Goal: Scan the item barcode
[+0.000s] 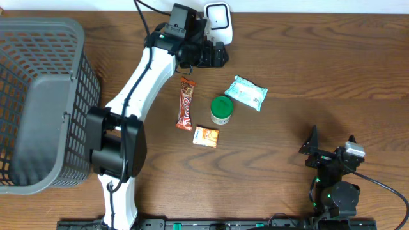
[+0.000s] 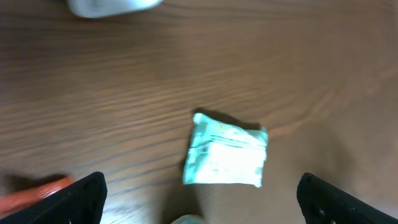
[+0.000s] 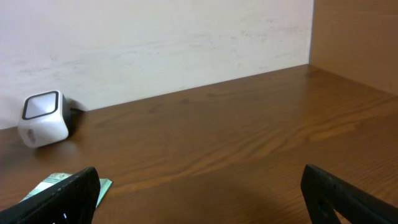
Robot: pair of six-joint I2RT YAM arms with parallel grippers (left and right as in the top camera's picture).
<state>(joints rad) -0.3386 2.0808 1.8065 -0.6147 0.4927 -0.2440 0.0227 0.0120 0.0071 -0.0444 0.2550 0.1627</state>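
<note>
The white scanner (image 1: 218,22) stands at the table's back edge, also visible as the scanner (image 3: 43,118) and as a blur (image 2: 109,6). Four items lie mid-table: a teal packet (image 1: 246,92) (image 2: 227,155), a green round can (image 1: 222,110), a red-brown candy bar (image 1: 185,102) and a small orange packet (image 1: 206,136). My left gripper (image 1: 217,54) hovers open just below the scanner and above the teal packet, holding nothing; in its own view the gripper (image 2: 199,208) shows wide-apart fingers (image 2: 81,199). My right gripper (image 1: 308,150) rests open and empty at the front right.
A large grey mesh basket (image 1: 38,96) fills the left side of the table. The left arm (image 1: 137,89) stretches diagonally from the front edge to the back. A wall runs behind the scanner. A black cable runs along the left arm.
</note>
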